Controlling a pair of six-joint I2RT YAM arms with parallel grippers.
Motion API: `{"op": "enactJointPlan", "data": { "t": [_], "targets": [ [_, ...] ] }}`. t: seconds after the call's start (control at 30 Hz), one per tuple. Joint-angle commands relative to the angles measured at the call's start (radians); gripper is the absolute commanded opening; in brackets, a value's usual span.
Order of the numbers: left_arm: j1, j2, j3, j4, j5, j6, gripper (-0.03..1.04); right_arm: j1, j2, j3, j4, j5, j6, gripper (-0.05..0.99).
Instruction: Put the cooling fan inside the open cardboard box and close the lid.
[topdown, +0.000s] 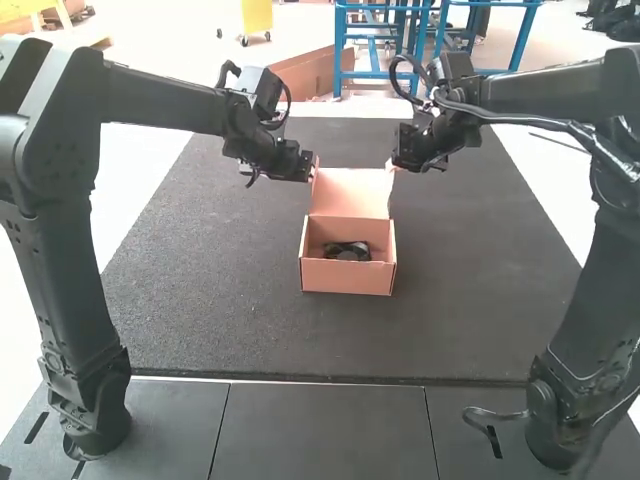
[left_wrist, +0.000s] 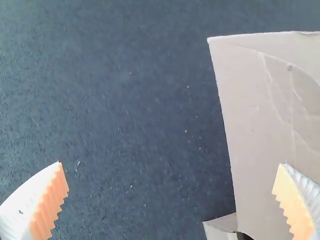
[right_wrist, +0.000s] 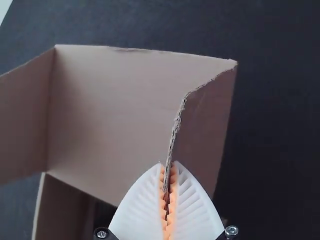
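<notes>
My right gripper (right_wrist: 167, 175) pinches a side flap of the upright lid (topdown: 350, 193); my left gripper (topdown: 301, 167) hangs wide open beside it. The cooling fan (topdown: 347, 249) lies inside the cardboard box (topdown: 347, 276).

**Tan, black, orange**

The cardboard box (topdown: 348, 270) and its lid (topdown: 350, 193) are pale tan; the cooling fan (topdown: 347, 250) is black. The mat (topdown: 200, 260) is dark charcoal, finely speckled. The left arm (topdown: 150, 95) and right arm (topdown: 560, 90) are dark grey. The left gripper (left_wrist: 169, 164) and right gripper (right_wrist: 167, 169) have white ribbed fingers (left_wrist: 17, 222) with orange toothed pads (left_wrist: 50, 197).
</notes>
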Motion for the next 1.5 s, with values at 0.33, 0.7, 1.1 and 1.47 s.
{"op": "enactJointPlan", "data": {
  "t": [0.33,0.7,1.1,1.47],
  "targets": [
    [-0.001,-0.064,0.026,-0.025,0.005,-0.002,0.97,0.051,-0.125,-0.128,-0.003,0.028,-0.031,-0.01],
    [-0.001,-0.107,-0.008,-0.031,0.005,0.002,0.97,0.051,-0.167,-0.191,0.000,0.050,-0.042,-0.01],
    [-0.047,-0.148,-0.080,-0.031,0.010,0.002,0.97,0.057,-0.197,-0.225,-0.002,0.048,-0.062,-0.01],
    [-0.053,-0.185,-0.115,-0.034,0.016,0.001,0.97,0.071,-0.244,-0.280,-0.003,0.041,-0.071,-0.01]
  ]
}}
